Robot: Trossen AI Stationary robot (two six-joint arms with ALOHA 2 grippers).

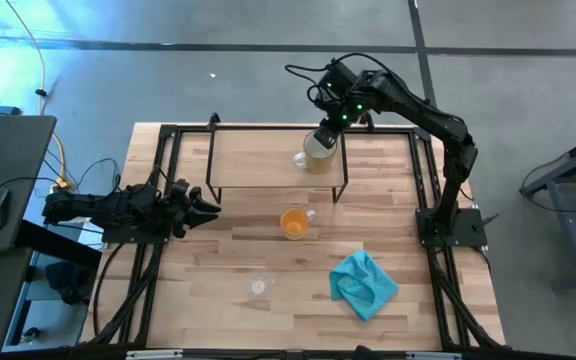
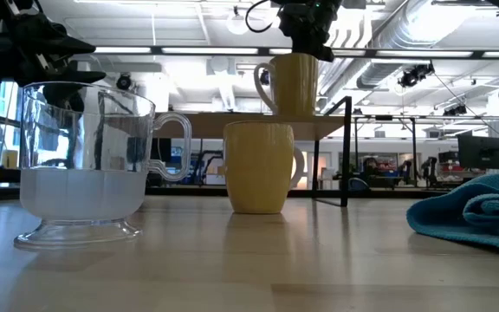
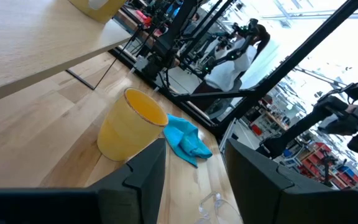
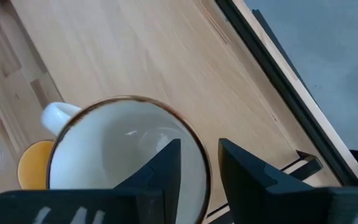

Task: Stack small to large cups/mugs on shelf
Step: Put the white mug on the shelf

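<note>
Cream-white mug (image 1: 317,153) stands near the shelf (image 1: 258,160) front edge, right end effector (image 1: 328,136) straddling its rim.

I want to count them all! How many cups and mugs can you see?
3. The cream mug stands on the shelf; the orange mug sits on the table in front of the shelf; the clear glass cup nearer the table's front edge.

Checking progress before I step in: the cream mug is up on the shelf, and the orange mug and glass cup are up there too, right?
Not quite. The high view shows only the cream mug on the shelf; the orange mug and glass cup stand on the tabletop.
</note>
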